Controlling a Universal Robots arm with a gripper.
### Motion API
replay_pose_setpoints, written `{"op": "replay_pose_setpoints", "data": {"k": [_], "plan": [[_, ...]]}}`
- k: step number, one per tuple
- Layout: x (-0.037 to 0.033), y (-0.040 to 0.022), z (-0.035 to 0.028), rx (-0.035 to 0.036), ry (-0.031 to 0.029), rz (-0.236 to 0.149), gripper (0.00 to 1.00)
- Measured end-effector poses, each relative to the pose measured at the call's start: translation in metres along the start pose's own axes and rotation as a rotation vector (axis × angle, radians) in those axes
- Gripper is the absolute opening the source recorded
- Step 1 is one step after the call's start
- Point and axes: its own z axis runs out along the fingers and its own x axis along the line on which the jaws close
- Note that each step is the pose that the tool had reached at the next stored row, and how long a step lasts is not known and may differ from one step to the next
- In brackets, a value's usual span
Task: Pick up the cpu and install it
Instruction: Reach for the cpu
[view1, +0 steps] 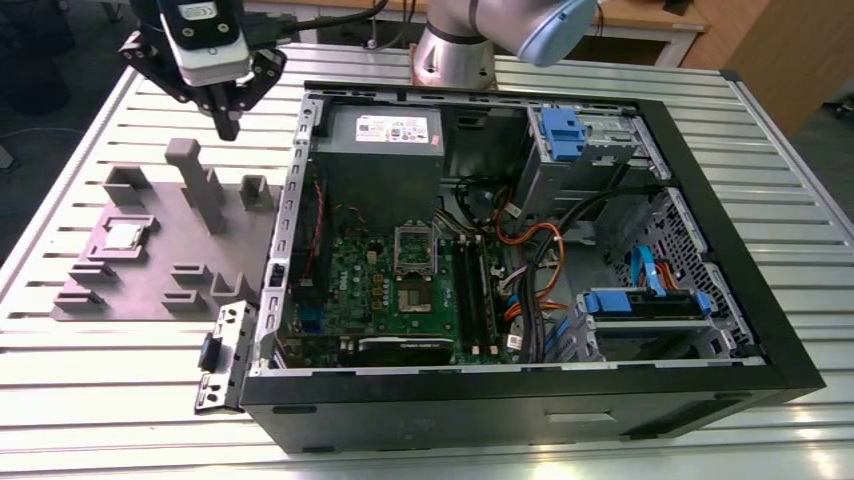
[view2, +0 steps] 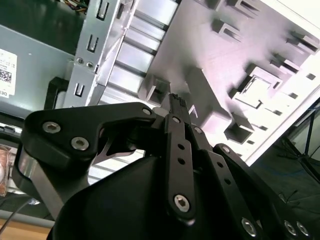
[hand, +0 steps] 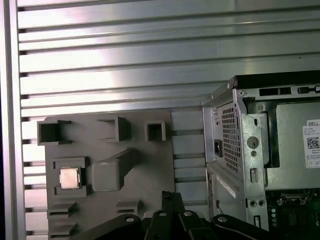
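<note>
A silvery slatted aluminium table (view1: 94, 400) carries a flat grey plastic fixture plate with upright blocks (view1: 147, 282), lying beneath the pincer (view1: 228, 128), and an open black metal computer case (view1: 534, 412) beside the pincer, toward the exterior view's right.

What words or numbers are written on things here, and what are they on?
White sticker on the power supply: DELL at the top, then printed lines and a square code, too small to read.
The cpu: no writing that I can make out.
Nothing else here has writing I can read.
</note>
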Motion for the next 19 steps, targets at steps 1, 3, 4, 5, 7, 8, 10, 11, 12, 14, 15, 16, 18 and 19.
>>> {"op": "replay_pose_setpoints", "data": {"k": [1, 3, 4, 5, 7, 8, 10, 11, 12, 14, 15, 16, 18, 19], "plan": [[0.0029, -0.0002, 0.0001, -0.0004, -0.0058, 0.000, 0.11], [0.0088, -0.0007, 0.0003, -0.0014, -0.0179, -0.001, 0.11], [0.0114, -0.0009, 0.0003, -0.0017, -0.0236, -0.001, 0.11], [0.0141, -0.0011, 0.0004, -0.0021, -0.0285, -0.001, 0.11], [0.0213, -0.0017, 0.0007, -0.0028, -0.0373, -0.002, 0.11], [0.0258, -0.0020, 0.0009, -0.0030, -0.0396, -0.002, 0.11], [0.0339, -0.0026, 0.0011, -0.0030, -0.0406, -0.002, 0.11], [0.0381, -0.0030, 0.0013, -0.0031, -0.0410, -0.002, 0.11], [0.0425, -0.0033, 0.0016, -0.0031, -0.0412, -0.002, 0.11], [0.0505, -0.0039, 0.0019, -0.0031, -0.0411, -0.002, 0.11], [0.0524, -0.0042, 0.0020, -0.0031, -0.0411, -0.004, 0.11], [0.0529, -0.0046, 0.0022, -0.0030, -0.0408, -0.010, 0.11], [0.0538, -0.0051, 0.0027, -0.0027, -0.0401, -0.026, 0.11], [0.0549, -0.0052, 0.0029, -0.0027, -0.0400, -0.031, 0.11]]}}
